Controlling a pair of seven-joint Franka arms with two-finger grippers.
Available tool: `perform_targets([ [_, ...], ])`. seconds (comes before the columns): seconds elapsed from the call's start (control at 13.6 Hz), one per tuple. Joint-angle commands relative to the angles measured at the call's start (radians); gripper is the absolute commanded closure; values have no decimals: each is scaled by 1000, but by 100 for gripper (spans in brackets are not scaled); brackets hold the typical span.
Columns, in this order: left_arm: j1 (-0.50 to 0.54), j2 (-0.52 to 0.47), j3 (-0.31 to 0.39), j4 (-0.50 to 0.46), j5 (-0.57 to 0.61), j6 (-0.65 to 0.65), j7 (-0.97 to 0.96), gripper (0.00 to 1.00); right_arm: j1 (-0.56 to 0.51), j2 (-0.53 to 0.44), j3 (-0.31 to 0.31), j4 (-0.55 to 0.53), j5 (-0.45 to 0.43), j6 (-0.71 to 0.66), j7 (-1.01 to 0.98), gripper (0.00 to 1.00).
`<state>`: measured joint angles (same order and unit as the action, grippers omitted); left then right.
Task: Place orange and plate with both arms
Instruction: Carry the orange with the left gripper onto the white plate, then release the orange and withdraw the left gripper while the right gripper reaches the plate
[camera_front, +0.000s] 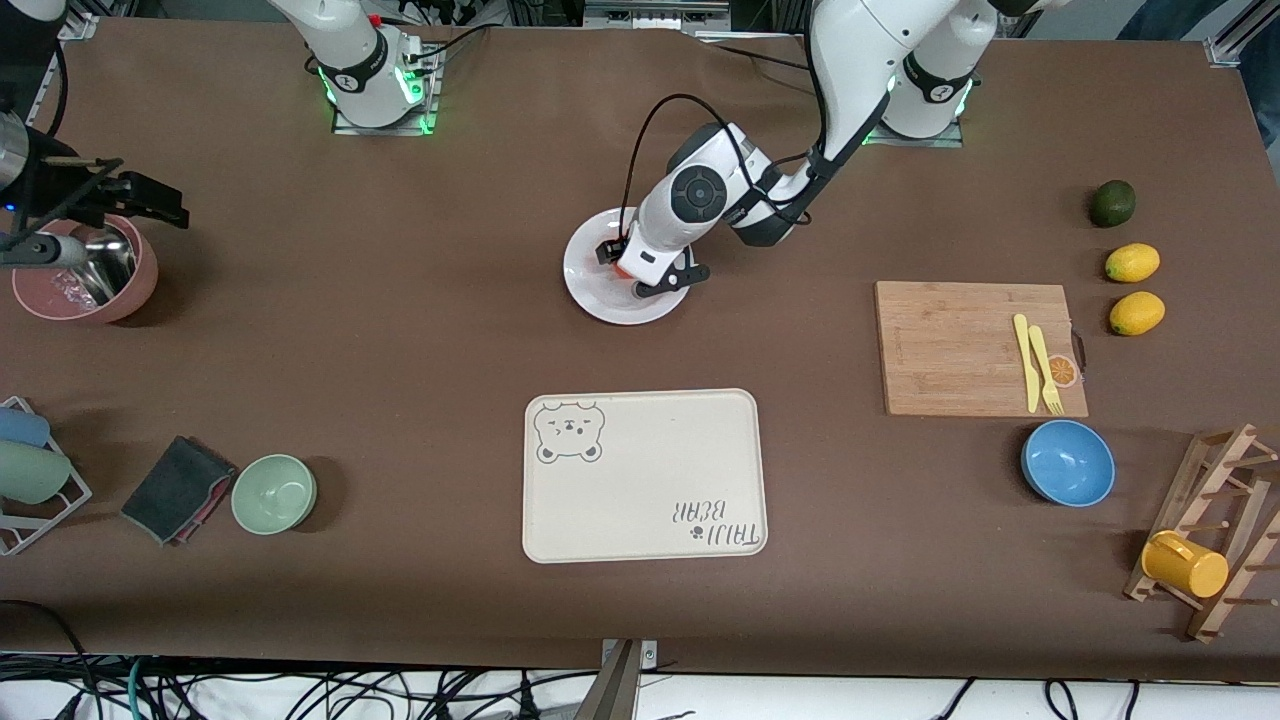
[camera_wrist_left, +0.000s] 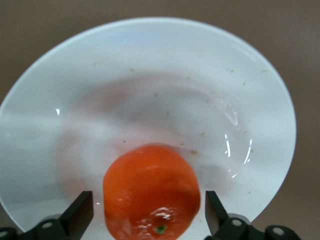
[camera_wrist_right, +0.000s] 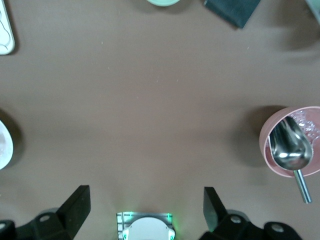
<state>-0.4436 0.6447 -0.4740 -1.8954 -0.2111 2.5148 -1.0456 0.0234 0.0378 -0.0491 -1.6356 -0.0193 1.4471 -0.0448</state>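
- The plate (camera_front: 610, 285) sits on the brown worktop (camera_front: 400, 330) near the middle, farther from the front camera than the cream tray (camera_front: 640, 480), with bare worktop between the two.
- The orange (camera_wrist_left: 151, 192) lies in the plate's well, off-centre, resting on the white glaze.
- The left tool (camera_front: 640, 270) is low over the plate; in the left wrist view its two fingers (camera_wrist_left: 80, 212) stand apart on either side of the orange, a thin gap showing on each side, so the fruit is straddled but not visibly pinched.
- The left arm's wrist hides most of the orange from the front camera.
- The right tool (camera_wrist_right: 145, 210) hangs spread and holding nothing, high over bare worktop at the right arm's end, above a pink bowl (camera_front: 90, 275) with a metal scoop (camera_wrist_right: 290, 150) in it; this arm is moving.
- The tray carries a bear drawing and the printed words "TAIJI BEAR", upside down to the front camera.
- Toward the left arm's end: a wooden cutting board (camera_front: 960, 345) with a yellow knife and fork (camera_front: 1040, 365), a blue bowl (camera_front: 1067, 462), two lemons (camera_front: 1133, 285) and a dark green fruit (camera_front: 1112, 203), and a wooden rack with a yellow mug (camera_front: 1185, 565).
- Toward the right arm's end: a pale green bowl (camera_front: 274, 493) beside a dark folded cloth (camera_front: 175, 488).
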Motion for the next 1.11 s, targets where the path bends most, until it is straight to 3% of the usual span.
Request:
perform_targets([
  [0.0,14,0,2,73,-28,-84,-20,0,1,27,0,22,50,-31,-1,0],
  [0.15,74,-7,0,181,-24,-273,-14,0,7,30,2,22,91,-46,5,0],
  [0.29,149,-8,2,307,-11,-507,-1,0,0,34,-1,17,229,-89,-1,0],
  [0.52,288,-17,6,430,42,-778,198,0,6,74,0,13,352,-214,-68,0],
  [0.59,343,-17,3,455,83,-828,232,0,7,77,3,1,364,-206,-90,0],
  [0.74,411,-26,5,501,195,-918,309,0,7,114,2,-24,479,-212,-156,0],
  [0.88,489,-39,5,504,310,-932,416,0,16,114,3,-58,519,-195,-155,0],
  [1.03,583,-40,5,504,378,-932,546,0,36,181,9,-78,553,-191,-179,0],
])
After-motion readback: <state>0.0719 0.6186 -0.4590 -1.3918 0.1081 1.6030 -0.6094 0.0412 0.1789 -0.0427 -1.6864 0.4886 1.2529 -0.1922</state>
